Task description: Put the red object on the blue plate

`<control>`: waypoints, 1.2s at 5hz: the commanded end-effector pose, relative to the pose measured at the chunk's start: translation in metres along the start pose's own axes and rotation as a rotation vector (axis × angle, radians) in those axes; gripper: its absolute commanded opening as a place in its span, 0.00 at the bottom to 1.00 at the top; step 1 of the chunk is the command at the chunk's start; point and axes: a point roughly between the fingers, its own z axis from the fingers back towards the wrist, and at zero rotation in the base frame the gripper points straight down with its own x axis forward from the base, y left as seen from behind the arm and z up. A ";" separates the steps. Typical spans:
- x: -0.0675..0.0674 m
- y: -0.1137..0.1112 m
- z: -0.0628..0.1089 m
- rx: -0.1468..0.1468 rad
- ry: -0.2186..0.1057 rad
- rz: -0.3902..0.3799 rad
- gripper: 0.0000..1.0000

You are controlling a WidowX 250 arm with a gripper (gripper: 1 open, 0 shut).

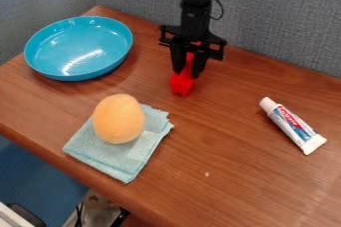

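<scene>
Red object: table centre, 3 o'clock of blue plate | gripper: you have it narrowed around the block's far end | handling: likely light, rigid, smooth; hold its long flat sides.

No readable text anywhere. Toothpaste tube on the table has red and blue print, too small and blurred to make out.

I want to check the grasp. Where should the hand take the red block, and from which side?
Probably from straight above, at the far end of the red block, which seems to lie lengthwise on the table. The hand already points down over it; whether it grips cannot be told.
</scene>
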 end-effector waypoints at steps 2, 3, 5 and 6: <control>0.000 -0.011 0.024 -0.012 -0.052 -0.019 0.00; 0.001 -0.012 0.025 -0.018 -0.056 -0.017 0.00; 0.004 -0.012 0.026 -0.026 -0.060 -0.015 0.00; 0.005 -0.013 0.026 -0.027 -0.061 -0.017 0.00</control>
